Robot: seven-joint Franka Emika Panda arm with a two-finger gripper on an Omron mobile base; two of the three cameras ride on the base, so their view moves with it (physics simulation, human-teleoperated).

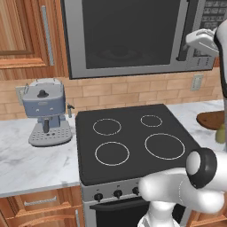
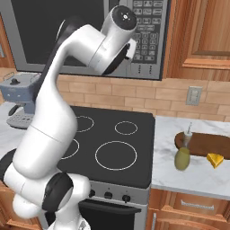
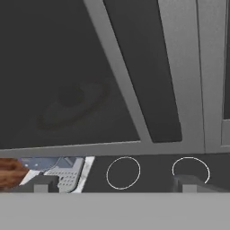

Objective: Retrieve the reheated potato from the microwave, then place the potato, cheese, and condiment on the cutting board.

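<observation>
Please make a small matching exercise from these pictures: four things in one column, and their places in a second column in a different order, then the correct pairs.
Things:
1. microwave
2. coffee machine
3. cheese
4. condiment

Places:
A. on the counter to the left of the stove
B. on the wall above the stove, door closed
C. on the counter by the near edge of the cutting board
D. standing at the left end of the cutting board

Pairs: 1-B, 2-A, 3-C, 4-D
</observation>
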